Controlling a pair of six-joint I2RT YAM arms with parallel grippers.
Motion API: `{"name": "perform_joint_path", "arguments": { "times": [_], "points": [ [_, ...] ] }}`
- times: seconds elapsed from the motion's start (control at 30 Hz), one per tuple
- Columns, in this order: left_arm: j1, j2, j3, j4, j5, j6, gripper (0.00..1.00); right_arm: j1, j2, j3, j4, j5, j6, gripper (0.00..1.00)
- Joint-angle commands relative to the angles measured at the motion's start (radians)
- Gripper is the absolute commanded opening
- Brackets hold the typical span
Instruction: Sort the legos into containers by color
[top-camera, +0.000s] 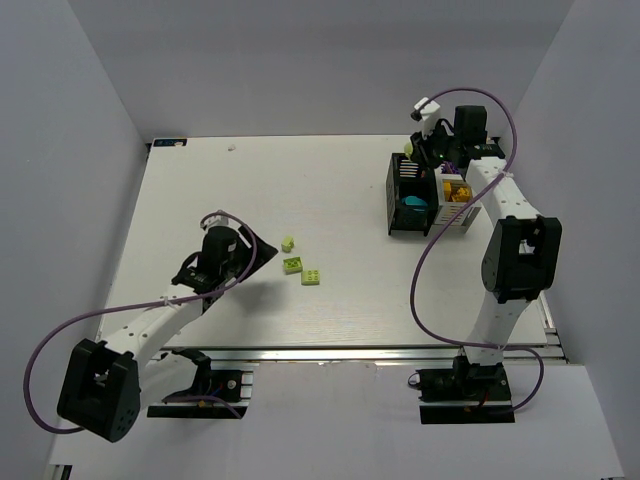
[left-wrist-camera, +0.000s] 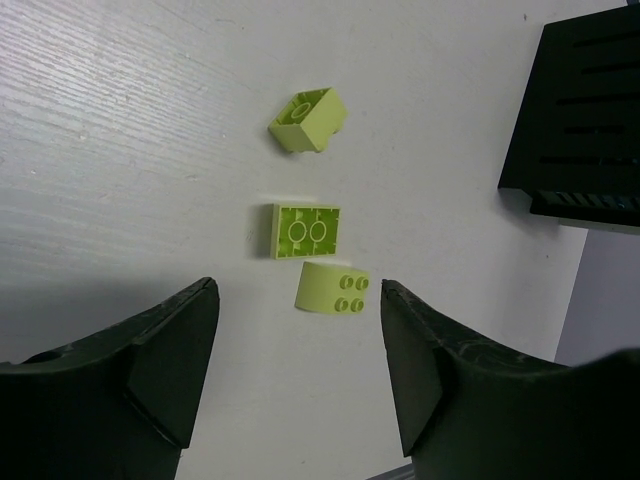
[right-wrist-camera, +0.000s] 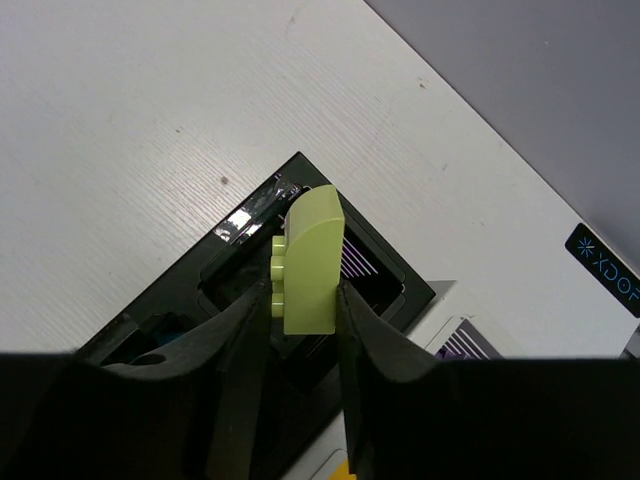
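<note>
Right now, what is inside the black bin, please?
A teal piece shows in the black bin's near compartment; the right gripper and its lime brick mostly cover the far one.

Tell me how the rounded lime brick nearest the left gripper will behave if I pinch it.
The rounded lime brick looks like rigid plastic, so it probably won't deform. It looks small and likely light, so a nudge could slide it on the smooth table. Its curved face may slip; pinching flat sides seems safer.
</note>
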Motion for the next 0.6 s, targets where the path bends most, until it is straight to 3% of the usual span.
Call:
{"name": "perform_joint_path", "arguments": {
  "times": [0.0, 0.27, 0.37, 0.4, 0.47, 0.5, 0.57],
  "points": [
    [0.005, 0.025, 0.063, -0.010, 0.009, 0.028, 0.75, 0.000, 0.003, -0.002, 0.022, 0.015, -0.015, 0.41],
    [0.005, 0.133, 0.167, -0.025, 0.055, 0.071, 0.77, -0.006, -0.022, -0.012, 0.017, 0.006, -0.008, 0.62],
    [0.005, 0.173, 0.204, -0.036, 0.055, 0.088, 0.77, -0.014, -0.054, 0.013, -0.041, -0.078, -0.039, 0.79],
    [0.005, 0.198, 0.216, -0.042, 0.052, 0.097, 0.75, -0.019, -0.071, 0.010, -0.052, -0.122, -0.045, 0.89],
    [0.005, 0.230, 0.244, -0.063, 0.041, 0.111, 0.70, -0.031, -0.145, -0.051, -0.046, -0.312, -0.064, 0.89],
    [0.005, 0.267, 0.272, -0.071, 0.038, 0.121, 0.59, -0.029, -0.172, -0.077, -0.043, -0.368, -0.071, 0.89],
    [0.005, 0.311, 0.307, -0.103, 0.032, 0.135, 0.49, -0.025, -0.239, -0.136, -0.089, -0.535, -0.138, 0.89]
  ]
}}
